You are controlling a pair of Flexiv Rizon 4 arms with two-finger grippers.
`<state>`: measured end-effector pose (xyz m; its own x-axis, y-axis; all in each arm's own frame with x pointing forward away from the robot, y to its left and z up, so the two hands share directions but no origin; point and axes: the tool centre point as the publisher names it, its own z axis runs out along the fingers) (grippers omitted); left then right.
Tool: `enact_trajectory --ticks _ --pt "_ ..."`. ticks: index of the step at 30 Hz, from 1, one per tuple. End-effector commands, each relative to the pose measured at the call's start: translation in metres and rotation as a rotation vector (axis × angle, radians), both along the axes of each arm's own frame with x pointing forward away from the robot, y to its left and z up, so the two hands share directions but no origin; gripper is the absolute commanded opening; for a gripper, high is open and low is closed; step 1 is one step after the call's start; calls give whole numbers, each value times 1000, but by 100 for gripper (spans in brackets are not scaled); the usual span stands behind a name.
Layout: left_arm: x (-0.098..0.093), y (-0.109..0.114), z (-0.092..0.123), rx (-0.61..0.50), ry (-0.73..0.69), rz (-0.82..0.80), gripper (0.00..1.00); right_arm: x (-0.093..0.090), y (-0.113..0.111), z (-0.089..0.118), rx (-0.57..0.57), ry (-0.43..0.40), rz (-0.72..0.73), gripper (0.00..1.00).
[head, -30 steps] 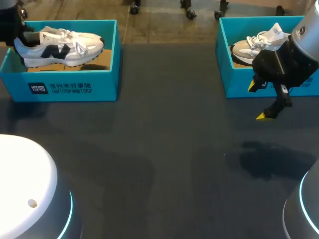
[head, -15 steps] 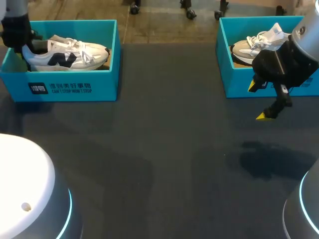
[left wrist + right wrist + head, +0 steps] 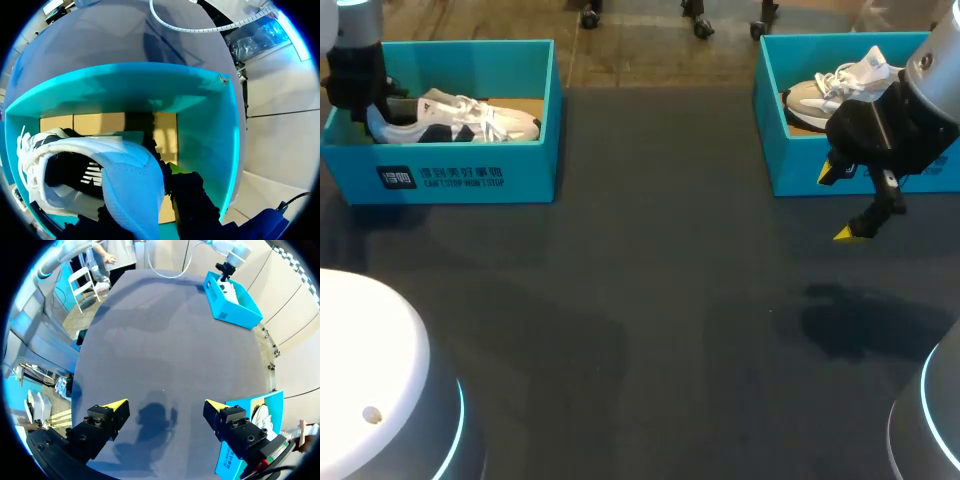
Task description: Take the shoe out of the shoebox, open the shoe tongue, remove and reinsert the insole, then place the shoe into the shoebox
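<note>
On the dark bench [image 3: 650,300], far left, inside the teal shoebox [image 3: 450,178]: white shoe [image 3: 470,120]. Probably light, soft in the upper, stiffer at the heel. Clamped there by the left hand [image 3: 362,95]; right hand [image 3: 165,402] spread, empty, near the other box [image 3: 800,170].

Dark matte bench [image 3: 660,300], one unbroken top. Two open teal boxes sit directly on it: left shoebox [image 3: 470,178] at the far left corner, right shoebox [image 3: 795,162] at the far right, well apart. Soft shadow on the bare surface toward the right.
</note>
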<state>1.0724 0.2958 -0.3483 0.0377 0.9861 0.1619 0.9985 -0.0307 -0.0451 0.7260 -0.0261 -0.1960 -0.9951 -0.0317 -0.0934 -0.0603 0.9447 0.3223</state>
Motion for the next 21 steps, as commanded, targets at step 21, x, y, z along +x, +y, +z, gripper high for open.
enact_trajectory --ticks 21 --pt "-7 -1 -33 8 71 -20 0 0 0 -1 0 0 0 100"
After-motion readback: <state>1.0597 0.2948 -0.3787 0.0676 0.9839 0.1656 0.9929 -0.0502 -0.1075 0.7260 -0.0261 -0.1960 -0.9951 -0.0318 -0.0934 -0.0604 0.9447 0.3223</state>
